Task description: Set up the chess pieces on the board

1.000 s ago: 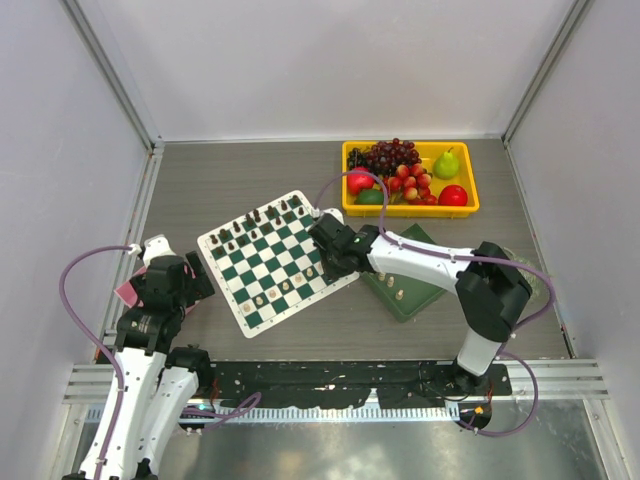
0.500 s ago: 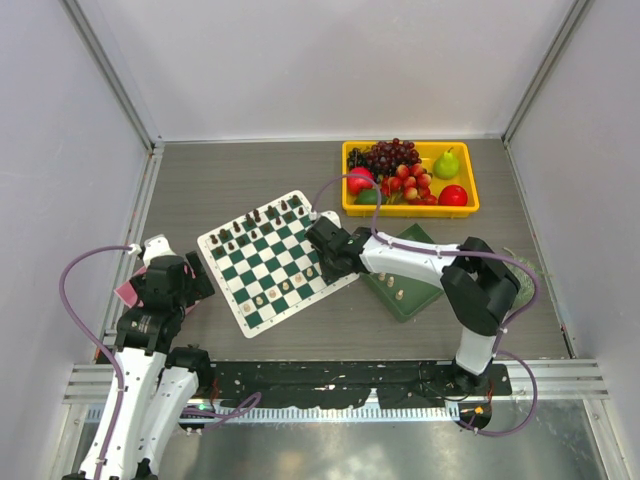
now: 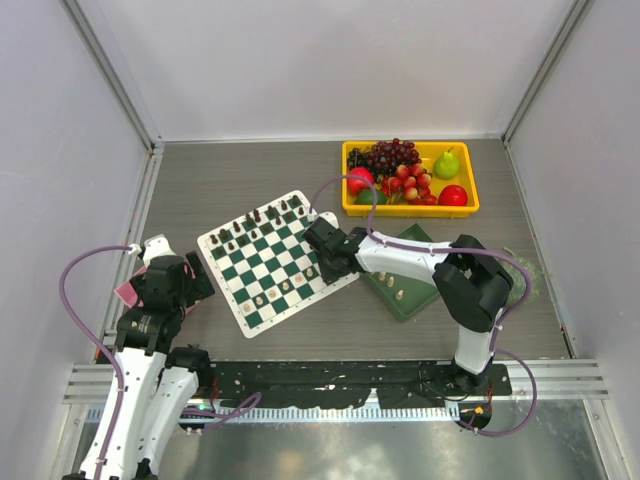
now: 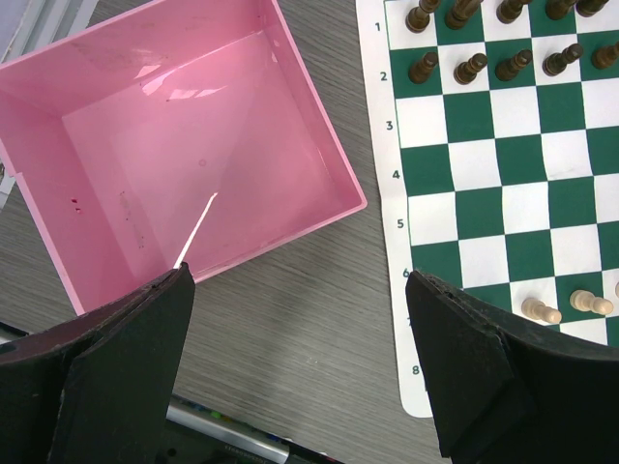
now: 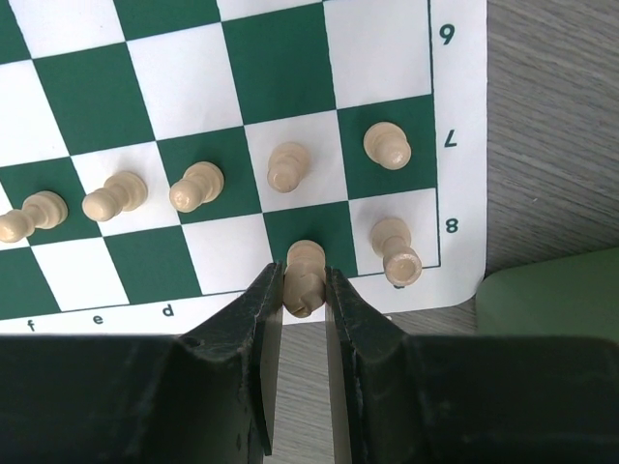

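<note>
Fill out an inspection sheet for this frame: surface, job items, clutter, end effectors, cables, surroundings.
Surface: grey wood-grain table.
Job's things: checkered board lies askew; dark pieces on far rows, cream pieces on near rows; more in the green tray.
Clutter: yellow tray of fruit; pink bin beside the board.
End effectors: right end effector shut on a cream piece at row 8; left end effector open, empty.
Cables: purple cables loop from both arms.
Surroundings: white walls; metal rail.
</note>
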You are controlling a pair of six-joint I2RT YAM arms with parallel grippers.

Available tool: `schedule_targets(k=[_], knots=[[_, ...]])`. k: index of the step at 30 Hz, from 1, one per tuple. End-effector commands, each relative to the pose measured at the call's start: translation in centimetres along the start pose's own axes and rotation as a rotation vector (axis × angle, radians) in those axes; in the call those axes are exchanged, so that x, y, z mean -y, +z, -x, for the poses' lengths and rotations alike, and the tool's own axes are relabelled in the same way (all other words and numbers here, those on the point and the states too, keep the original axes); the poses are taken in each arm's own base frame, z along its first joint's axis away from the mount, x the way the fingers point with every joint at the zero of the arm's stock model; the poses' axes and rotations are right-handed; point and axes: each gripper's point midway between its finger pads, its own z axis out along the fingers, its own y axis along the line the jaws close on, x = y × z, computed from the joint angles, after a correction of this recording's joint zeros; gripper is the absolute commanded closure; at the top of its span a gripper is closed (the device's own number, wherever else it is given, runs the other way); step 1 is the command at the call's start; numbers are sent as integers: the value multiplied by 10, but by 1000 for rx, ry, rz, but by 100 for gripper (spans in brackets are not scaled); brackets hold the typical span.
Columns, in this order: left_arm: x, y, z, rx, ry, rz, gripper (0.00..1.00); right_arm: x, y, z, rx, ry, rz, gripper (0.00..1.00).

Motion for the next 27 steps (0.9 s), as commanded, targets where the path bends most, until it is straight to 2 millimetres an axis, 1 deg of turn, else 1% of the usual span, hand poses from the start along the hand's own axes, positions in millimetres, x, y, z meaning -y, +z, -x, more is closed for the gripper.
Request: schedule_targets(k=[1,5,8,11,20,24,26,27], knots=[[3,-3,14,50,-25,-12,1,-7,-3,21,60,3,6,84],[2,-3,14,49,-26,-10,1,-6,-2,21,56,1,1,82],[2,-3,13,48,-24,-11,1,-7,-2,21,56,-1,3,78],[2,-3,13,48,-26,-11,1,-8,-4,22,58,-1,9,72],[2,-3,14,49,-26,-10,1,-12,-20,36,98,-1,36,59],[3,-3,14,52,-26,-13,1,-13,-36,46,122,-1,51,57],[2,-3,14,53,-26,-11,1,-12,-52,52,149,2,61,56],[3,-3,15,54,-27,-13,1,-9,-65,57,178,9,66,56]])
